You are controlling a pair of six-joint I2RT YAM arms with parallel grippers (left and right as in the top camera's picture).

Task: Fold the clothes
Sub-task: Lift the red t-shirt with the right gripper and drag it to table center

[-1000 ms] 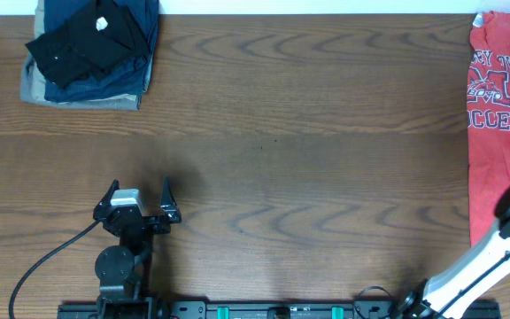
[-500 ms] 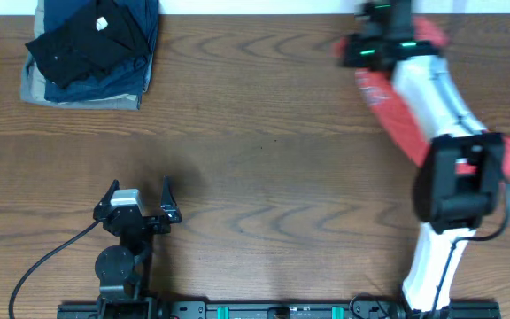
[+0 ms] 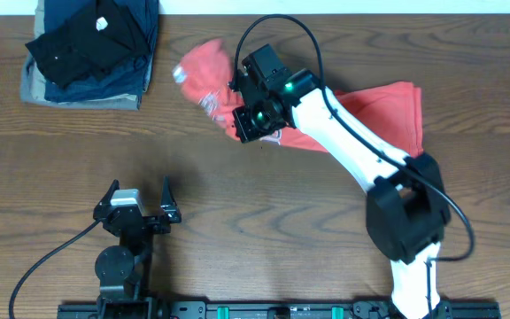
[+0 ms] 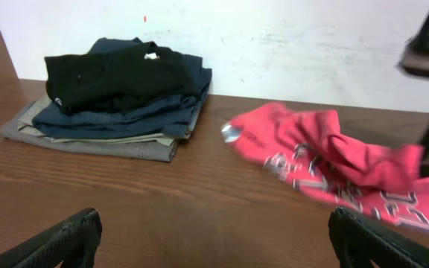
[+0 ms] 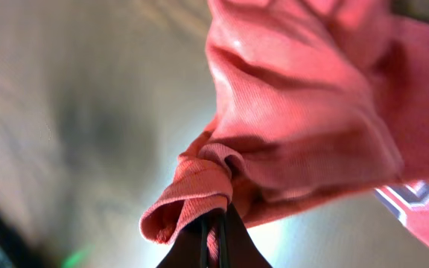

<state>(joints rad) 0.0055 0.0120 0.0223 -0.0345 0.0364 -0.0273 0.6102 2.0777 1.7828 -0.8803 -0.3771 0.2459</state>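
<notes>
Right wrist view: your right gripper (image 5: 216, 223) clamps a bunched fold of the orange-red T-shirt (image 5: 296, 126) trailing beyond its fingertips; your left gripper (image 3: 139, 190) stands wide apart.

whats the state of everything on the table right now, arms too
orange-red cotton T-shirt: crumpled, unfolded, a fold pinched by the right gripper
stack of black, navy and khaki garments: folded, piled at the far left corner
left gripper: open, empty
right gripper: shut on the T-shirt
</notes>
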